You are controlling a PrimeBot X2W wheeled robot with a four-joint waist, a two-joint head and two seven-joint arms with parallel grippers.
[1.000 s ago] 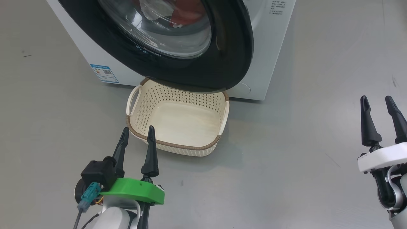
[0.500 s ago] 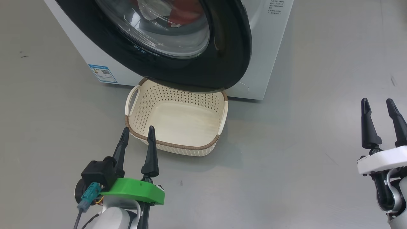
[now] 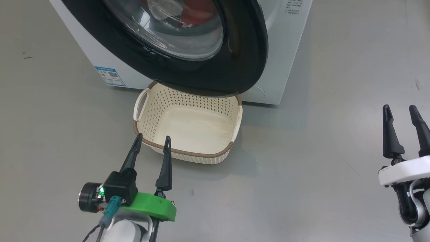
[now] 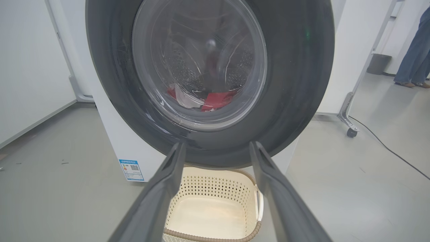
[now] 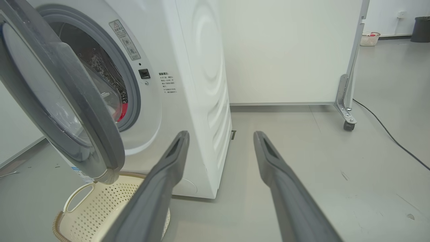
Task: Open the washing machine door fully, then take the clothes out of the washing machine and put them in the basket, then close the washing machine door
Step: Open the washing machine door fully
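The washing machine [image 3: 285, 50] [image 5: 198, 84] stands ahead with its black-rimmed door [image 3: 208, 67] [image 4: 295, 84] [image 5: 77, 111] swung partly open, hanging over the far side of the cream basket [image 3: 231, 148] [image 4: 215, 208] [image 5: 100, 205], which is empty. Red and white clothes [image 4: 211, 99] [image 3: 198, 15] lie in the drum behind the glass; a red sliver [image 5: 122, 112] peeks past the door. My left gripper [image 3: 153, 140] [image 4: 216, 148] is open, its tips over the basket's near rim. My right gripper [image 3: 400, 110] [image 5: 220, 136] is open above bare floor, right of the machine.
Grey floor surrounds the machine. A white panel on a wheeled foot [image 5: 347, 116] stands behind, with a cable [image 5: 389, 134] across the floor. A person's legs [image 4: 415, 57] are far right. A dark bin [image 5: 421, 28] and a small basket [image 5: 369, 38] sit far back.
My left gripper has shifted slightly right, its wrist rolled. The right gripper has barely moved; the camera wobbled a little.
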